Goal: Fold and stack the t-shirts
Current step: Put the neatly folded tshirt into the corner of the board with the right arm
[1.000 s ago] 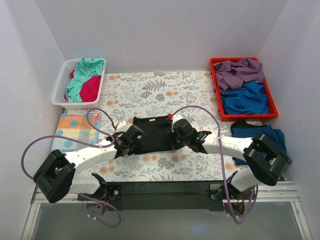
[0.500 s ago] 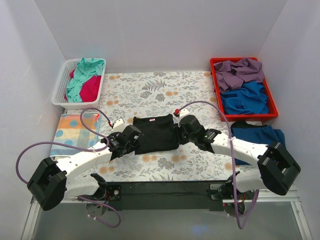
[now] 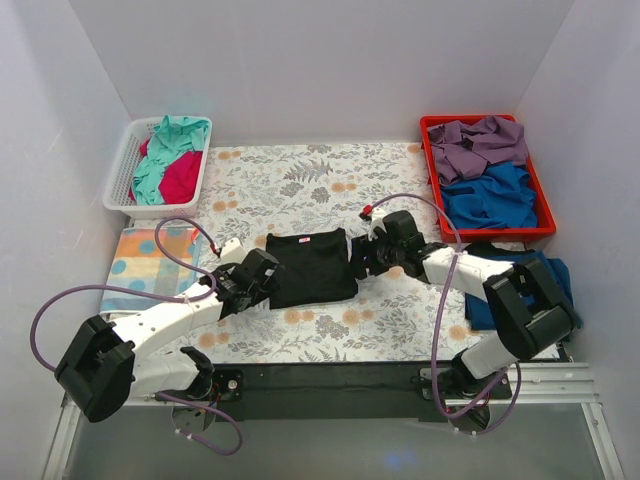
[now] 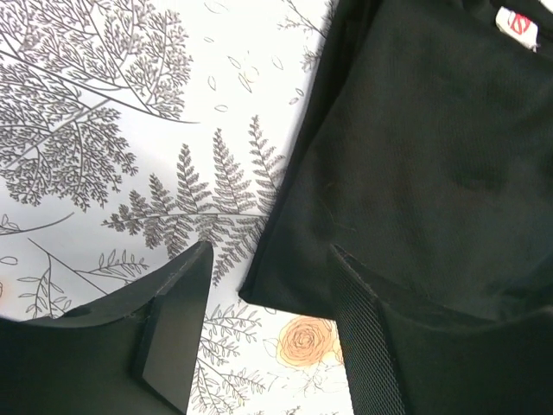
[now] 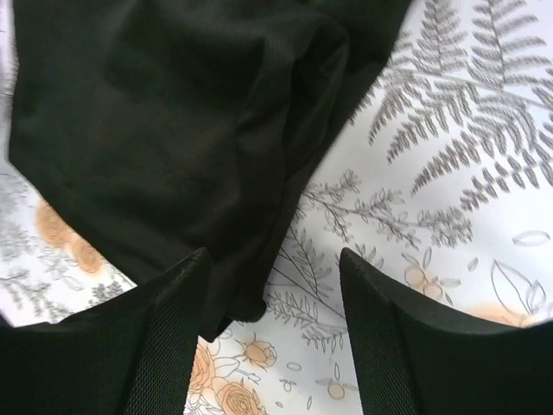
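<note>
- The black t-shirt [image 3: 312,267] lies folded into a rough rectangle near the middle of the table [image 3: 300,175], on its floral cover. Its small pale neck label [image 4: 516,19] is at the far edge.
- The left hand [image 4: 270,251] is low at the shirt's left side with its fingers apart. The shirt's near-left corner lies between them (one finger is over bare table, the other over the black cloth), and nothing is pinched.
- The right hand [image 5: 275,255] is low at the shirt's right side, also spread wide. A bunched black edge runs down between its fingers, and it is not clamped on the cloth.
- A dark blue t-shirt [image 3: 535,268] lies folded at the right edge of the table, partly hidden by the right arm.
- A red tray [image 3: 437,205] stands at the far right, just beyond that blue shirt.
- A white basket [image 3: 118,185] at the far left holds a teal t-shirt [image 3: 175,135] and a magenta t-shirt [image 3: 182,178], both unfolded.
- A pale dotted cloth [image 3: 150,255] lies flat on the near side of the basket, left of the left hand.
</note>
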`<state>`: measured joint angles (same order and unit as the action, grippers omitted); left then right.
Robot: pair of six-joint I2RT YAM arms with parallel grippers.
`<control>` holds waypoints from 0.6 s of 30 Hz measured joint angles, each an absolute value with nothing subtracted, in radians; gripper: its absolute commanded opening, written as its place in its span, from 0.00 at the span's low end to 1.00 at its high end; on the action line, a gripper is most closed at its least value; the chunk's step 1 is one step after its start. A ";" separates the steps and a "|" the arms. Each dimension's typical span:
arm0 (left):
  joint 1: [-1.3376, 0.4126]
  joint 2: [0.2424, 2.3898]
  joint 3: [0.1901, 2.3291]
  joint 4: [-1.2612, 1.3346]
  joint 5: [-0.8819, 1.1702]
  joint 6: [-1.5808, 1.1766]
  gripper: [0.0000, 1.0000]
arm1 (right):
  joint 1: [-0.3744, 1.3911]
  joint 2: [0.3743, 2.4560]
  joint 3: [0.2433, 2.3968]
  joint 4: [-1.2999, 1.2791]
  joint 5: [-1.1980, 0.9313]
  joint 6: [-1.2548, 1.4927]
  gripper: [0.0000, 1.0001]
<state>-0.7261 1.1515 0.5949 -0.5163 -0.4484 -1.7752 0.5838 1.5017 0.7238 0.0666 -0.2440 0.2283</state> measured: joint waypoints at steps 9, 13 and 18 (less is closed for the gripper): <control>-0.680 1.150 0.579 -0.519 -0.448 -1.774 0.57 | 0.492 1.643 0.723 0.228 -0.487 0.257 0.72; -0.653 1.148 0.572 -0.514 -0.447 -1.772 0.58 | 0.492 1.691 0.724 0.305 -0.565 0.278 0.70; -0.619 1.142 0.548 -0.507 -0.435 -1.769 0.58 | 0.492 1.739 0.724 0.384 -0.634 0.311 0.67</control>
